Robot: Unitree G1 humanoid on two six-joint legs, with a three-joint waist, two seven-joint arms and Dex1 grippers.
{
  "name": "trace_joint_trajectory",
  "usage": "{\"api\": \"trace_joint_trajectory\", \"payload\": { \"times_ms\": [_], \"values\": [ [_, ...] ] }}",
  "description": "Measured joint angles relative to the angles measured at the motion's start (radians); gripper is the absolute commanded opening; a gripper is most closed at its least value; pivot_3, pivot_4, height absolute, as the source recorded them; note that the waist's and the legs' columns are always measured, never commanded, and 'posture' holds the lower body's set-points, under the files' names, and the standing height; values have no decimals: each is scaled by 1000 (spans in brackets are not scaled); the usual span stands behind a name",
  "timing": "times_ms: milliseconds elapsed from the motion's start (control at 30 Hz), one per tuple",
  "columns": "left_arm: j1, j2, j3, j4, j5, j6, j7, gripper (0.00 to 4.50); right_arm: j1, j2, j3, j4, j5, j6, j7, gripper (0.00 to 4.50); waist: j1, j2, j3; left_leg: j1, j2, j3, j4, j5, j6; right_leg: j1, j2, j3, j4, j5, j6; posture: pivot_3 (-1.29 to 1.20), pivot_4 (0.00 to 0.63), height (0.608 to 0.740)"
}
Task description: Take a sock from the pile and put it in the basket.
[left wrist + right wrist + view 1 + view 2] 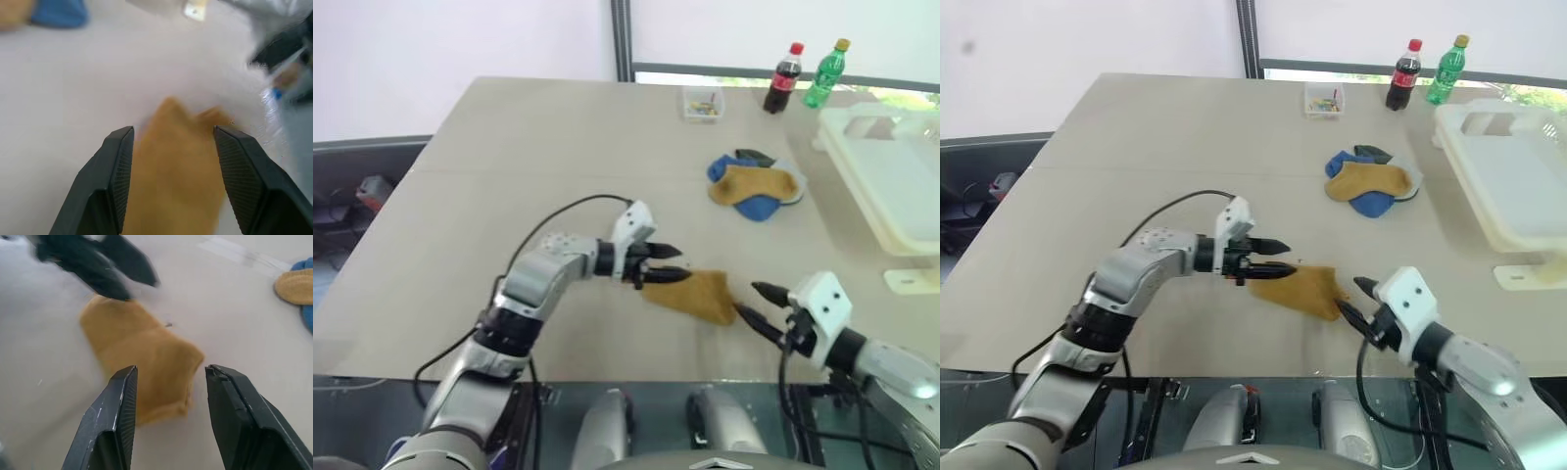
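Both end effectors, left (672, 264) and right (756, 304), gape empty at opposite ends of the mustard sock (695, 293)

The bench (509, 176) is plain pale beige. A mustard-yellow sock (693, 292) lies on it, unpatterned. The pile (756, 182) shows mustard yellow on top, bright blue beneath, and a dark green piece with grey at the back. The basket (891, 186) is cream-white. One bottle (783, 80) is dark brown with a red cap and red label; the other bottle (825, 75) is green with a yellow cap. The small box (703, 102) is clear, with mixed-colour bits inside. Both pincers have black fingers (110, 426), ribbed on the inner pads, on white and silver-grey wrists.
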Motion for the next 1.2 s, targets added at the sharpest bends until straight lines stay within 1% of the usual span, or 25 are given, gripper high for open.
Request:
{"api": "trace_joint_trajectory", "payload": {
  "times_ms": [67, 167, 233, 267, 300, 333, 367, 400, 433, 467, 533, 667, 733, 833, 867, 967, 1000, 1067, 1133, 1200],
  "values": [
    [28, 7, 7, 26, 41, -57, 20, 2733, -46, 7, 44, 63, -29, 1, -13, 2290, 9, 0, 0, -1, -2, -2, 0, 0, 1, 1, -1, -2, -1, 0, 1, 0, 150, 740],
    [84, -22, -8, 63, 103, -113, 71, 2733, -78, 14, 88, 165, -73, 0, -24, 2290, 20, 0, 0, -4, -3, -3, 0, -1, 2, 1, -2, -3, -4, 0, 2, 0, 150, 740],
    [96, -42, -10, 61, 116, -139, 87, 2794, -80, 8, 101, 200, -87, -2, -21, 1750, 25, 0, 0, -5, -3, -5, 0, -1, 2, 1, -2, -5, -4, 0, 2, 0, 150, 740],
    [108, -58, -8, 58, 127, -145, 108, 2254, -86, -6, 116, 204, -98, -14, -11, 1570, 25, 2, -1, -4, -3, -5, 0, -1, 2, 1, -2, -5, -5, 0, 2, 0, 150, 740],
    [110, -64, -8, 58, 130, -145, 115, 1998, -87, -9, 120, 206, -101, -19, -5, 1048, 25, 2, -2, -3, -3, -5, 0, -1, 2, 3, -2, -6, -5, 0, 2, 0, 150, 740],
    [116, -69, -9, 55, 134, -144, 124, 1600, -87, -14, 128, 210, -108, -29, 0, 637, 25, 2, -2, -2, -3, -6, 0, -1, 2, 4, -2, -6, -5, 0, 2, 0, 150, 740],
    [139, -73, -7, 37, 135, -143, 130, 1110, -86, -20, 136, 217, -114, -44, 12, 142, 23, 3, -3, -1, -3, -6, 0, -1, 2, 5, -2, -6, -4, 0, 2, 0, 150, 740],
    [147, -75, -5, 29, 134, -141, 131, 830, -87, -21, 138, 218, -116, -50, 16, 0, 22, 4, -3, -1, -3, -6, 0, -1, 2, 5, -2, -6, -4, 0, 2, 0, 150, 740],
    [160, -78, -4, 15, 132, -134, 132, 361, -88, -26, 139, 224, -124, -59, 21, 0, 22, 4, -4, -1, -3, -6, 0, -1, 2, 5, -2, -6, -4, 0, 2, 0, 150, 740],
    [178, -81, 2, -8, 124, -121, 139, 33, -97, -35, 142, 239, -129, -74, 29, 0, 21, 4, -4, 0, -3, -6, 0, -1, 2, 5, -2, -6, -4, 0, 2, 0, 150, 740],
    [194, -82, 8, -33, 111, -96, 149, 33, -114, -43, 143, 261, -142, -94, 42, 0, 20, 4, -4, 0, -3, -6, 1, -1, 2, 5, -2, -6, -3, 0, 2, 0, 150, 740],
    [217, -100, 36, -75, 88, -31, 200, 33, -199, -60, 161, 353, -184, -144, 69, 0, 16, 3, -4, 0, -3, -6, 2, -1, 2, 5, -2, -6, -3, 0, 2, 0, 150, 740],
    [218, -122, 45, -88, 84, 8, 234, 33, -249, -88, 172, 419, -211, -193, 104, 0, 16, 3, -4, 0, -3, -6, 2, -1, 2, 5, -2, -6, -3, 0, 2, 0, 150, 740],
    [216, -139, 45, -98, 83, 32, 259, 33, -285, -133, 178, 478, -232, -254, 158, 0, 21, 3, -4, 0, -3, -7, 2, -1, 2, 5, -2, -6, -3, 0, 2, 0, 150, 740],
    [215, -141, 45, -98, 81, 36, 260, 353, -292, -143, 178, 491, -234, -269, 178, 0, 22, 3, -4, -1, -3, -7, 2, -1, 2, 5, -2, -7, -3, 0, 2, 0, 150, 740],
    [214, -140, 46, -101, 58, 56, 256, 1368, -306, -151, 172, 515, -235, -287, 216, 1001, 22, 3, -4, -1, -3, -7, 2, -1, 2, 6, -2, -7, -3, 0, 2, 0, 150, 740],
    [214, -139, 46, -104, 54, 56, 254, 1934, -308, -152, 163, 523, -236, -294, 221, 1544, 22, 3, -4, -1, -3, -7, 2, -1, 2, 6, -2, -7, -3, 0, 2, 0, 150, 740],
    [214, -138, 49, -108, 46, 51, 253, 2931, -305, -157, 147, 527, -244, -309, 221, 2554, 22, 3, -4, 0, -3, -7, 2, -1, 2, 6, -2, -7, -3, 0, 2, 0, 150, 740],
    [217, -129, 58, -118, 45, 42, 253, 3821, -294, -162, 130, 513, -248, -310, 216, 3442, 21, 3, -4, -1, -3, -7, 1, -1, 2, 5, -2, -7, -3, 0, 2, 0, 150, 740],
    [235, -100, 90, -140, 38, 29, 249, 3821, -271, -171, 107, 475, -242, -287, 217, 3442, 19, 4, -4, -1, -2, -7, 0, -1, 2, 5, -2, -6, -3, 0, 2, 0, 150, 740]
  ]
}}
